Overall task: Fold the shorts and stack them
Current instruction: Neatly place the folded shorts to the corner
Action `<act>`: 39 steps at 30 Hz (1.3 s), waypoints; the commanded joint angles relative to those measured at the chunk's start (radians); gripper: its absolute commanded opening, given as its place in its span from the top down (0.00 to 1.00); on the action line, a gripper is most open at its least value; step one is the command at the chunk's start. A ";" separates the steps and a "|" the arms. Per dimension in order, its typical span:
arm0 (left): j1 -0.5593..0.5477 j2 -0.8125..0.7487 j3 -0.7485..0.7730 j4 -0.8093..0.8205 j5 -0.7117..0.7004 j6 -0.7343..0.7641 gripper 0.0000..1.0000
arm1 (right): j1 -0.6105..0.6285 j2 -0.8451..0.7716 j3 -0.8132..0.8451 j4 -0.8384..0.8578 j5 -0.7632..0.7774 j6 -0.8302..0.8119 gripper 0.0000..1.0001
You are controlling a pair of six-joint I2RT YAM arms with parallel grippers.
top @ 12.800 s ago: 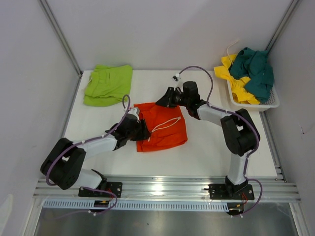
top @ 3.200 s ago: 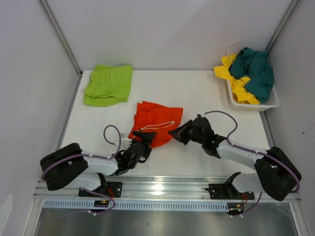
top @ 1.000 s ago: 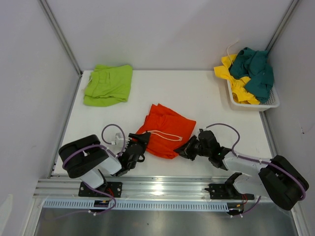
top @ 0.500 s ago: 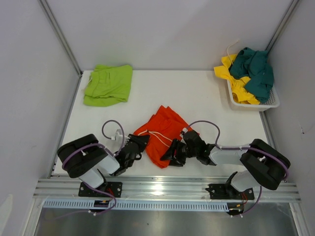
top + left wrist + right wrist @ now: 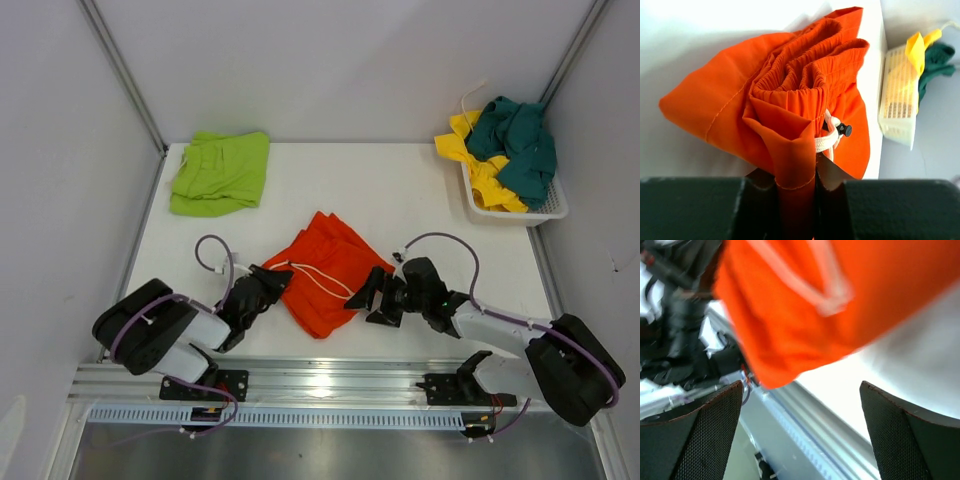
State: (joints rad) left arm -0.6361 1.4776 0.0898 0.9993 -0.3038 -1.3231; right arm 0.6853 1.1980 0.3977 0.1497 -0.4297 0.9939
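Near the front edge of the worktop [image 5: 420, 190], the orange shorts [image 5: 325, 275] lie in a loose, bunched heap between the two arms. The left claw [image 5: 795, 182] is closed to a narrow gap on a corner of the orange cloth, with the gathered waistband and white drawstring [image 5: 827, 142] piled just beyond its fingers. The right claw [image 5: 805, 440] stands wide open with nothing between its fingers. The heap's edge lies just ahead of it, though that wrist view is blurred and I cannot say whether cloth and finger touch.

From the left claw the heap stretches away to the right and toward the back, its folds running along that diagonal. The lime green pair [image 5: 220, 172] lies flat at the far left corner, well apart and nearer the left arm, so stacking there looks like that arm's job. A yellow pair [image 5: 478, 165] and a teal pair [image 5: 520, 145] sit in the basket [image 5: 548, 212] at far right.
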 commanded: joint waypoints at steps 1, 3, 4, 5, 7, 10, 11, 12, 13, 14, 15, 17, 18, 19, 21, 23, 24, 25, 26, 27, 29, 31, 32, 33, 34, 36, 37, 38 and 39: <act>0.007 -0.092 0.047 -0.100 0.057 0.119 1.00 | -0.095 -0.008 -0.063 0.097 -0.038 -0.053 0.01; 0.007 -0.123 0.047 -0.158 0.046 0.137 1.00 | -0.148 0.021 -0.054 0.100 -0.050 -0.087 0.01; 0.007 -0.147 0.045 -0.180 0.042 0.142 1.00 | -0.164 0.035 -0.050 0.111 -0.053 -0.095 0.01; 0.007 -0.157 0.048 -0.188 0.042 0.159 1.00 | -0.179 0.050 -0.043 0.117 -0.057 -0.101 0.00; 0.009 -0.172 0.056 -0.215 0.049 0.174 1.00 | -0.228 0.104 -0.033 0.148 -0.069 -0.110 0.00; 0.012 -0.177 0.067 -0.229 0.064 0.205 1.00 | -0.274 0.173 -0.016 0.195 -0.061 -0.109 0.01; 0.013 -0.178 0.071 -0.243 0.074 0.212 1.00 | -0.280 0.190 -0.010 0.203 -0.041 -0.106 0.00; 0.015 -0.180 0.077 -0.251 0.077 0.214 1.00 | -0.283 0.207 0.000 0.208 -0.029 -0.104 0.00; 0.018 -0.178 0.077 -0.254 0.080 0.216 1.00 | -0.285 0.234 0.007 0.217 -0.018 -0.101 0.00; 0.018 -0.177 0.080 -0.260 0.084 0.217 1.00 | -0.285 0.248 0.018 0.223 0.012 -0.089 0.00; 0.019 -0.177 0.082 -0.261 0.088 0.217 1.00 | -0.285 0.261 0.020 0.240 0.026 -0.078 0.00; 0.023 -0.174 0.085 -0.271 0.092 0.222 1.00 | -0.285 0.288 0.017 0.257 0.080 -0.055 0.00; 0.023 -0.174 0.087 -0.274 0.092 0.225 1.00 | -0.286 0.296 0.015 0.269 0.092 -0.051 0.00; 0.024 -0.174 0.088 -0.280 0.092 0.225 1.00 | -0.286 0.313 0.015 0.289 0.104 -0.046 0.00; 0.030 -0.174 0.090 -0.287 0.095 0.229 1.00 | -0.286 0.330 0.013 0.318 0.126 -0.040 0.01; 0.039 -0.174 0.088 -0.297 0.098 0.229 1.00 | -0.286 0.348 0.013 0.323 0.144 -0.038 0.00; 0.050 -0.177 0.091 -0.300 0.107 0.228 1.00 | -0.286 0.351 0.013 0.335 0.161 -0.032 0.00; 0.056 -0.175 0.090 -0.301 0.114 0.228 1.00 | -0.288 0.351 0.012 0.337 0.172 -0.029 0.01; 0.062 -0.177 0.091 -0.303 0.120 0.229 1.00 | -0.290 0.342 0.010 0.337 0.184 -0.026 0.01; 0.079 -0.175 0.091 -0.304 0.127 0.231 1.00 | -0.296 0.339 0.013 0.324 0.195 -0.032 0.00; 0.104 -0.175 0.099 -0.320 0.172 0.249 1.00 | -0.317 0.331 0.030 0.286 0.200 -0.061 0.00; 0.137 -0.175 0.119 -0.356 0.228 0.274 1.00 | -0.355 0.339 0.072 0.236 0.158 -0.127 0.00; 0.147 -0.177 0.122 -0.369 0.238 0.294 1.00 | -0.366 0.348 0.090 0.214 0.137 -0.145 0.01; 0.153 -0.178 0.122 -0.373 0.239 0.300 1.00 | -0.375 0.379 0.120 0.205 0.111 -0.162 0.01; 0.154 -0.184 0.117 -0.369 0.236 0.309 1.00 | -0.377 0.399 0.136 0.200 0.056 -0.184 0.00; 0.153 -0.189 0.114 -0.367 0.236 0.318 1.00 | -0.372 0.448 0.154 0.215 0.017 -0.195 0.02; 0.154 -0.191 0.119 -0.369 0.238 0.326 1.00 | -0.374 0.462 0.164 0.221 -0.006 -0.208 0.02; 0.156 -0.191 0.122 -0.370 0.242 0.331 1.00 | -0.374 0.472 0.167 0.234 -0.026 -0.218 0.02; 0.156 -0.188 0.125 -0.378 0.246 0.337 1.00 | -0.374 0.500 0.171 0.258 -0.050 -0.225 0.03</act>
State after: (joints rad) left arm -0.4889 1.3083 0.1841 0.6315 -0.0967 -1.0454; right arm 0.3103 1.6272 0.5705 0.4713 -0.4286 0.8604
